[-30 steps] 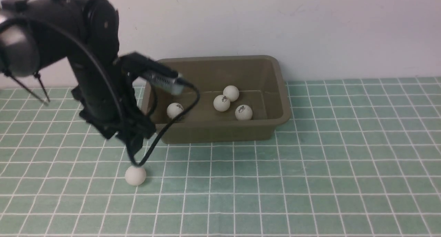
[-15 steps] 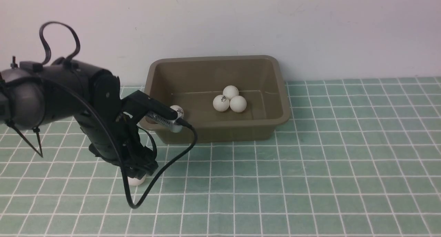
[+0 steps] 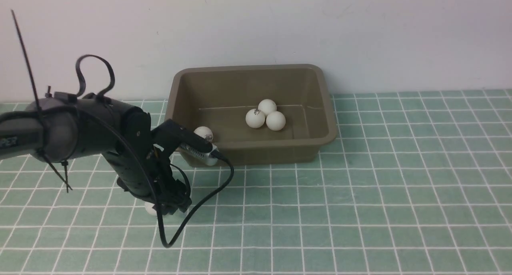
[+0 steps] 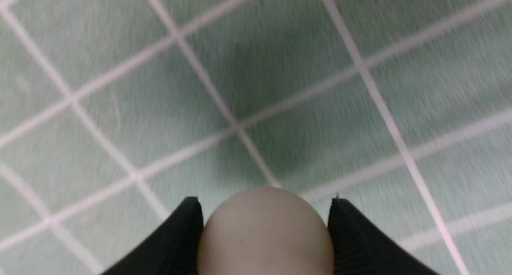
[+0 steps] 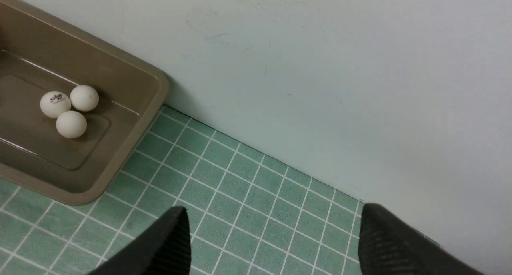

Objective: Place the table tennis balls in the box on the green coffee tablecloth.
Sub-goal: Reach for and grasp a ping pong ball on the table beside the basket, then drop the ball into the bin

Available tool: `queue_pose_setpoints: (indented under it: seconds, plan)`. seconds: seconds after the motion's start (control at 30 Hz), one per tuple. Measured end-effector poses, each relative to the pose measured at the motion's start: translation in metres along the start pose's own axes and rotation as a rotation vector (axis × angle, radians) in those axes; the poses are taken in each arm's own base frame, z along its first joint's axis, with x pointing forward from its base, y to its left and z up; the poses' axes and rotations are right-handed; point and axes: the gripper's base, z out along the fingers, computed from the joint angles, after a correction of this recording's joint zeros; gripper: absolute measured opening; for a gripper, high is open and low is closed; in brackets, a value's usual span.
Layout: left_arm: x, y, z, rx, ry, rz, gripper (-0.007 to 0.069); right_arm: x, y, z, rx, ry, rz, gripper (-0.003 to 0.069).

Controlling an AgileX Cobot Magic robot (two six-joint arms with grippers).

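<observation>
Teal grid tablecloth (image 3: 360, 187) under the olive box (image 3: 272, 153) and one white ball (image 3: 149, 209) (half hidden)

Balls (image 3: 255, 118): five are showing in all.
Box (image 3: 272, 155): one is standing, holding four balls.
Cloth (image 3: 400, 187): one is lying flat, bearing the fifth ball (image 4: 266, 231).

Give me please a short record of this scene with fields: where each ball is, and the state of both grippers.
box: olive-brown tub, standing on the green cloth
balls inside box: four; a cluster of three and a single ball near the left front corner
ball outside box: fifth ball, low at the cloth, in front of the box
left gripper: shut on the fifth ball, one finger on each side
right gripper: open, holding nothing
</observation>
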Motion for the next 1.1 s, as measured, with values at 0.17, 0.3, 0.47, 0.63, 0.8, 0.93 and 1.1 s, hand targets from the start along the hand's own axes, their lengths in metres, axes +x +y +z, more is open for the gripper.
queue_pose_setpoints:
  seconds: [0.17, 0.3, 0.47, 0.63, 0.8, 0.93, 1.1]
  plan:
    - [-0.007, 0.005, -0.062, 0.006, 0.086, 0.036, 0.0352, 0.0, 0.0, 0.0, 0.0, 0.0, 0.0, 0.0511]
    - [-0.035, 0.01, -0.114, 0.007, -0.078, 0.075, 0.0352, 0.0, 0.0, 0.0, 0.0, 0.0, 0.0, 0.0511]
    - [-0.077, 0.009, -0.134, 0.048, -0.406, 0.057, 0.0352, 0.0, 0.0, 0.0, 0.0, 0.0, 0.0, 0.0511]
    - [-0.115, 0.013, -0.081, 0.017, -0.555, 0.054, 0.0358, 0.0, 0.0, 0.0, 0.0, 0.0, 0.0, 0.0511]
    - [-0.127, 0.015, -0.042, 0.003, -0.564, 0.043, 0.0475, 0.0, 0.0, 0.0, 0.0, 0.0, 0.0, 0.0511]
    - [-0.131, 0.016, -0.043, -0.004, -0.581, 0.045, 0.054, 0.0, -0.001, 0.0, 0.006, 0.001, -0.006, 0.0506]
    - [-0.117, 0.016, -0.126, -0.003, -0.634, 0.07, 0.032, 0.004, -0.004, -0.023, 0.032, -0.038, -0.004, 0.0395]
